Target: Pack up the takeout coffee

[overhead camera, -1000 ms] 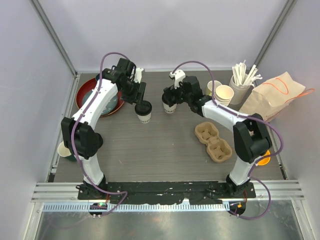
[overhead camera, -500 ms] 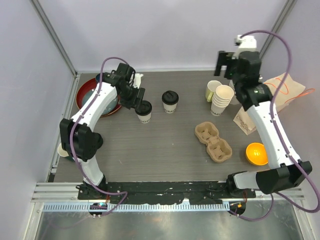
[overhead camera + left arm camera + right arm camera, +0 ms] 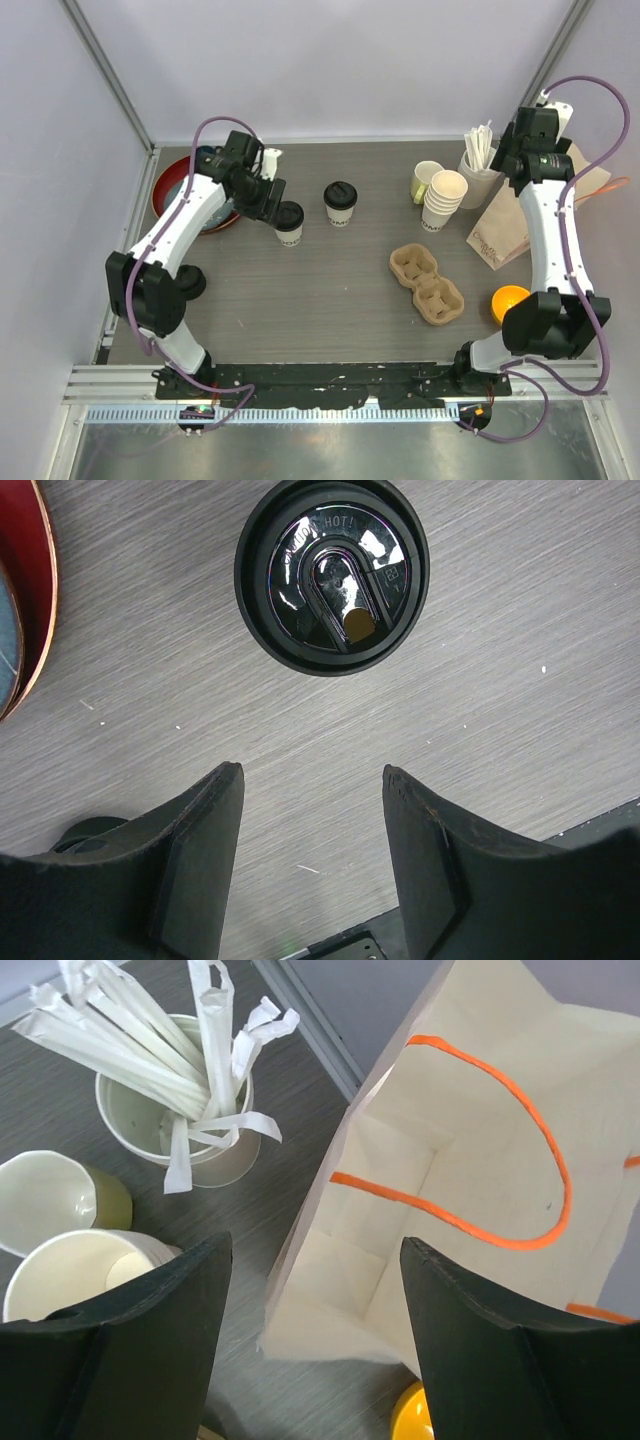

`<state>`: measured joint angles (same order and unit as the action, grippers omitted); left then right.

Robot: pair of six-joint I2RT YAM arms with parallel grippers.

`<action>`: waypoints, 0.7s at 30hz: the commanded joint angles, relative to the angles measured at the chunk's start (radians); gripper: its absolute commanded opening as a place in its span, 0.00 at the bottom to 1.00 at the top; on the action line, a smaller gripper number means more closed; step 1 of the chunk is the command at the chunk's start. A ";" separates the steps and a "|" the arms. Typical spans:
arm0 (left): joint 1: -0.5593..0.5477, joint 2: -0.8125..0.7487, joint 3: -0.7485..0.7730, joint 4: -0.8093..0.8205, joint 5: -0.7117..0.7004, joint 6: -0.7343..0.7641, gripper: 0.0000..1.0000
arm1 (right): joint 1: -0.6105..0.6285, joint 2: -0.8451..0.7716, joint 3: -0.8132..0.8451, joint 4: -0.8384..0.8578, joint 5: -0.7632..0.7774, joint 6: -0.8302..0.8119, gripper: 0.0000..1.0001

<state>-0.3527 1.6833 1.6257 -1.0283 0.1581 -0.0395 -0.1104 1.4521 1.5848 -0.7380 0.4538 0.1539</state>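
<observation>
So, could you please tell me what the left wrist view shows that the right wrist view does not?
Only the left wrist view: a lidded cup from above and the rim of a red plate. Only the right wrist view: the open bag, straws in a cup, the mug, the cup stack and a yellow bowl. Both: the grey table, and an open, empty gripper each, the left gripper and the right gripper.

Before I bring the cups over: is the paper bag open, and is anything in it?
Open, apparently empty. The right wrist view looks into the paper bag: mouth spread wide, bare floor and inner walls showing.
</observation>
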 commanded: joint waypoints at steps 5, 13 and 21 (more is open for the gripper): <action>0.008 -0.062 -0.010 0.045 0.001 0.024 0.61 | -0.081 0.071 0.024 0.018 -0.063 0.036 0.68; 0.006 -0.069 -0.016 0.043 -0.002 0.027 0.62 | -0.103 0.047 0.030 0.026 -0.017 -0.008 0.17; 0.006 -0.069 -0.013 0.040 -0.003 0.033 0.62 | -0.101 -0.094 0.067 0.048 0.085 -0.071 0.01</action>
<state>-0.3519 1.6566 1.6127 -1.0180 0.1570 -0.0208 -0.2111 1.4849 1.5925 -0.7410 0.4557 0.1310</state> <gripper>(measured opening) 0.614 0.028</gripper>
